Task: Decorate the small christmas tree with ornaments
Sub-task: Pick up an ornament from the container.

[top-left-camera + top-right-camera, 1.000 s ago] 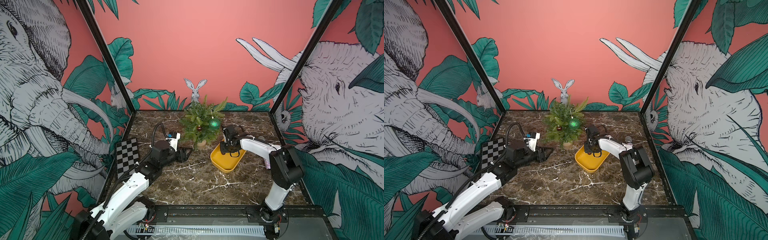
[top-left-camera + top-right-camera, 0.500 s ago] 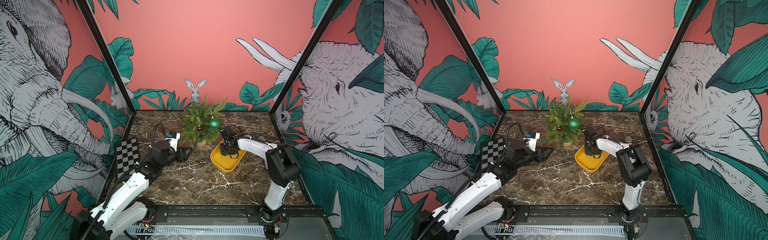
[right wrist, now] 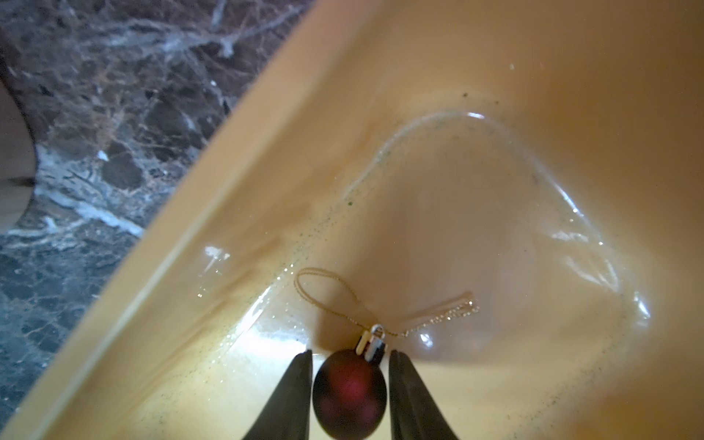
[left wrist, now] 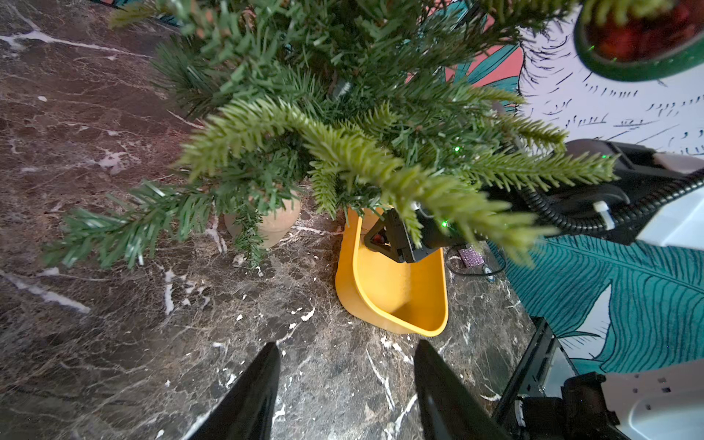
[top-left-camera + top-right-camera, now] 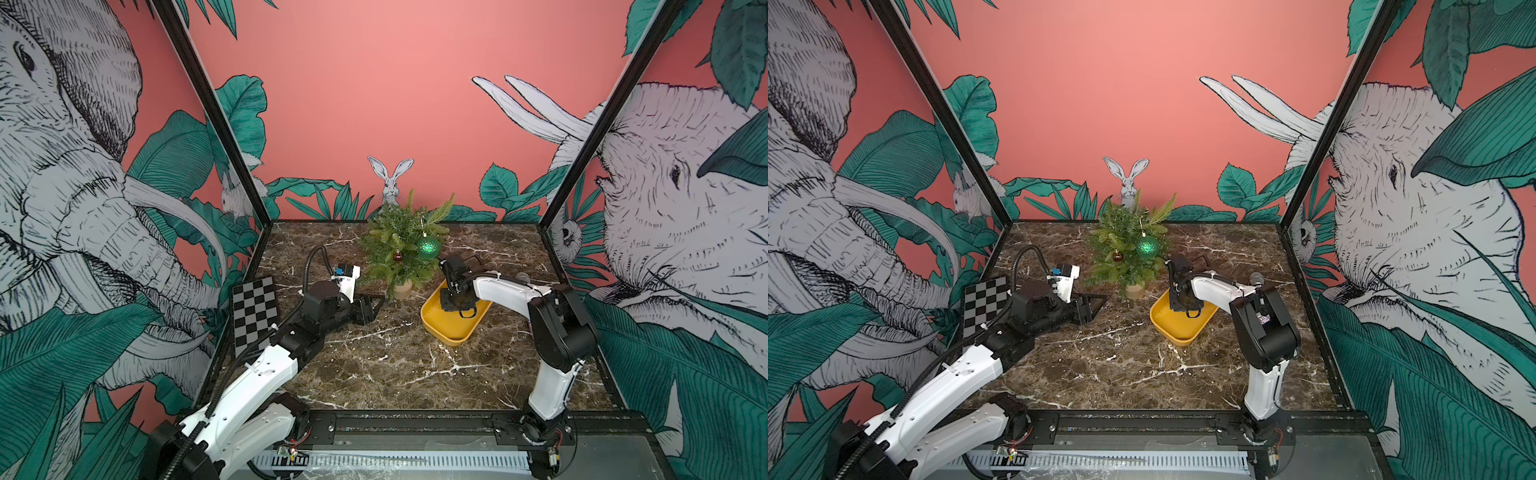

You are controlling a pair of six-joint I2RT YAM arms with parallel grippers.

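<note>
The small christmas tree (image 5: 399, 245) (image 5: 1125, 249) stands at the back middle on its tan base (image 4: 266, 224). A glittery green ball (image 5: 428, 246) (image 5: 1147, 246) and a small red ball (image 5: 397, 256) (image 5: 1118, 256) hang on it. My right gripper (image 3: 350, 354) (image 5: 455, 301) reaches down into the yellow tray (image 5: 449, 338) (image 3: 266, 152). It is closing on another small dark red ornament (image 3: 348, 392), whose gold loop lies on the tray floor. My left gripper (image 4: 346, 344) (image 5: 370, 307) hovers open and empty over the marble, left of the tree.
A checkerboard card (image 5: 253, 307) leans at the left wall. A glittery purple microphone (image 4: 470, 253) (image 5: 1256, 277) lies right of the tray, under the right arm. Low tree branches (image 4: 343, 152) overhang the tray's back end.
The right gripper's fingers have drawn in around the red ball inside the tray, and the right elbow shifted slightly. The left arm has stayed put.
</note>
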